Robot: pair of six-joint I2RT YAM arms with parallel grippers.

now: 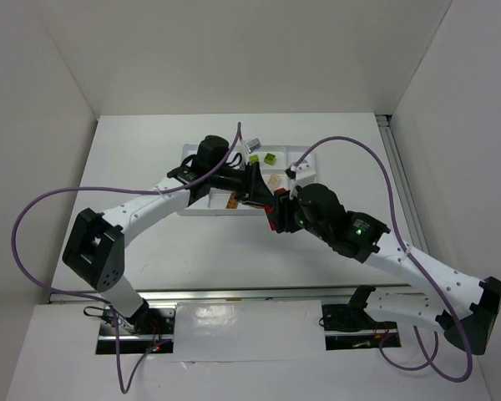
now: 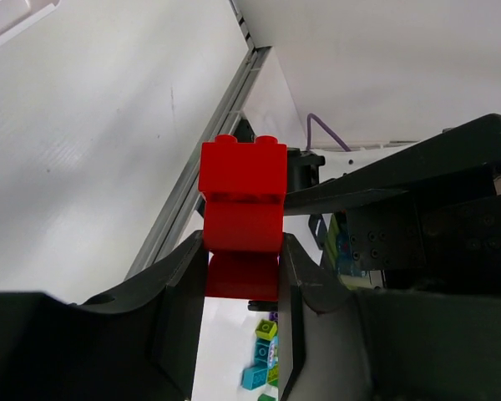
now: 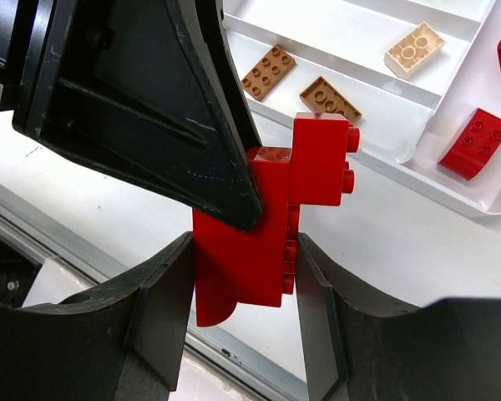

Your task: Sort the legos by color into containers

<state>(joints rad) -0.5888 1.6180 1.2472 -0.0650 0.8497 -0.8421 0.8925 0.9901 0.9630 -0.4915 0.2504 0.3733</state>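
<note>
A stack of red legos (image 1: 273,214) hangs above the table just in front of the white tray (image 1: 192,152), and both grippers hold it. My left gripper (image 2: 243,276) is shut on the lower end of the red legos (image 2: 243,196), a finger pressed to each side. From the opposite side, my right gripper (image 3: 244,280) is shut on the same red legos (image 3: 263,242), and the left gripper's black finger (image 3: 150,100) overlaps the stack's upper left. The tray's compartments (image 3: 376,125) hold brown legos (image 3: 268,71), a tan one (image 3: 414,49) and red ones (image 3: 476,143).
A lime green lego (image 1: 270,157) lies in a far compartment of the tray. Loose green and cyan bricks (image 2: 263,351) show beyond the table's edge below the left gripper. The two arms meet closely in mid-table, with purple cables (image 1: 33,217) looping at either side.
</note>
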